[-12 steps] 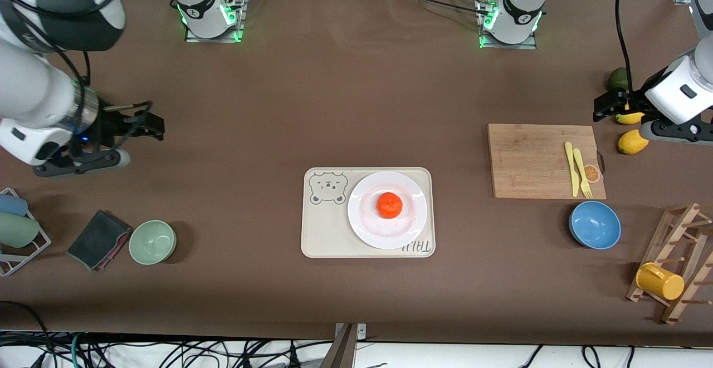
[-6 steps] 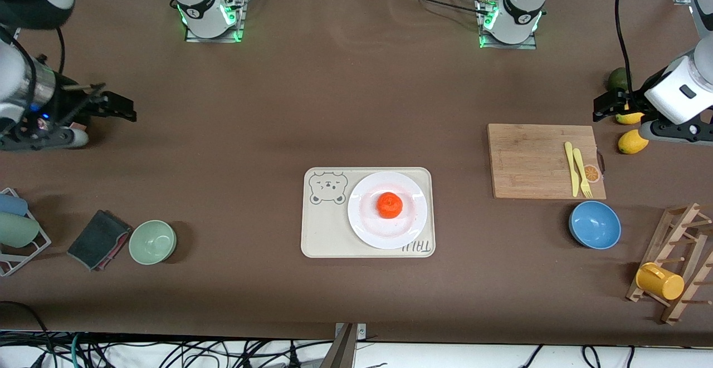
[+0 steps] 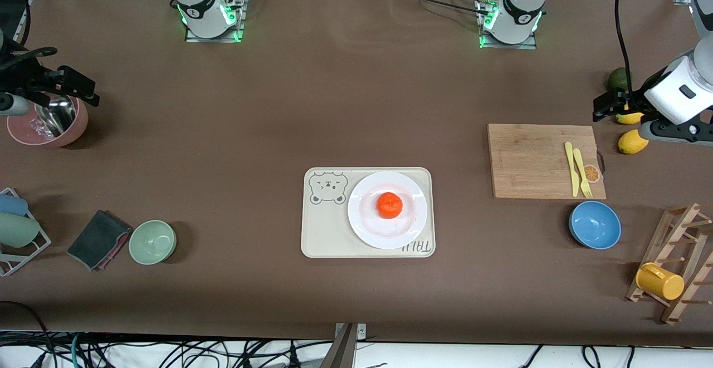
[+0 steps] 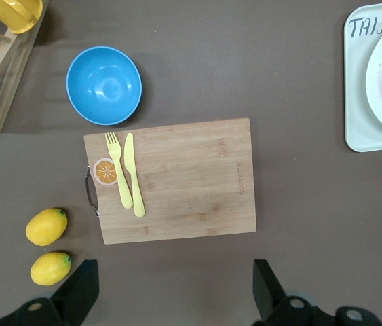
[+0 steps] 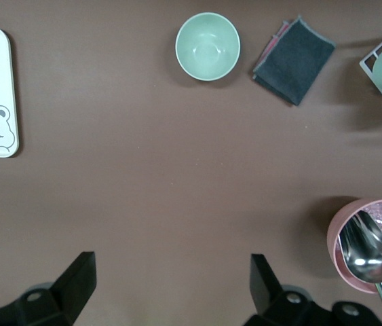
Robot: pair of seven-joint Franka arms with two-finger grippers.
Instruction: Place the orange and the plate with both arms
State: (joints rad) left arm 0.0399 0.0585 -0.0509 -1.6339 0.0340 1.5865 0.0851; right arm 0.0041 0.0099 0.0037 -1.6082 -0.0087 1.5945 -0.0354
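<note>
Orange (image 3: 389,205) resting at the middle of plate (image 3: 387,210); plate seated on bear-printed tray (image 3: 328,229) at mid-desk (image 3: 334,106), toward the tray end away from the bear print. Both task things appearing placed already.

Left gripper (image 4: 170,292) hanging over the left arm's end of the desk, above the lemons (image 3: 632,141) beside the cutting board (image 3: 535,159); fingers (image 4: 79,288) spread wide, holding nothing. Right gripper (image 5: 167,288) hanging over the right arm's end, at the pink bowl (image 3: 67,128) with the metal spoon inside; fingers (image 5: 75,278) likewise spread wide and empty. Both well apart from the tray.

Handling, as a judgement: orange likely light, round, slightly soft, prone to rolling on the glossy plate if tilted or jolted; best pinched across its widest part, gently, from straight above. Plate likely rigid, smooth, slippery and breakable; broad rim the only sensible hold, pinched top and underside at the edge overhanging least onto the tray lettering, and kept level. Shallow rim giving little purchase, so a slip quite possible with a one-sided hold.
</note>
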